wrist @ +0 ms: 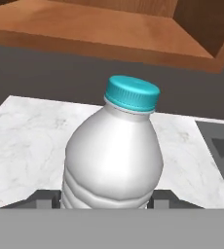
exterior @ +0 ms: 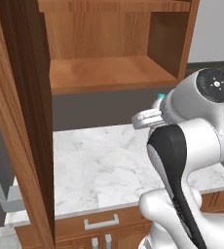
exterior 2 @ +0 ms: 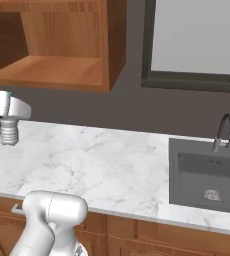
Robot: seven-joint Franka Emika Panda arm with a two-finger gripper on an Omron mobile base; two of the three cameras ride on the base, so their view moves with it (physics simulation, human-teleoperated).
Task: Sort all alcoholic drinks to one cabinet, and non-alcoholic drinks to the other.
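Water bottle (wrist: pixel 115 155) held in the tool (wrist: pixel 104 199) below the wall cabinet (wrist: pixel 84 29)

Water bottle (wrist: pixel 113 155) base and end effector (wrist: pixel 104 200) fingertips cut off at the bottom edge.

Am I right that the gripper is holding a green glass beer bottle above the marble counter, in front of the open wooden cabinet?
Not quite: the hand view shows the gripper shut on a white plastic water bottle with a blue cap, not a green glass one. The rest holds: it is above the marble counter, before the open wooden cabinet.
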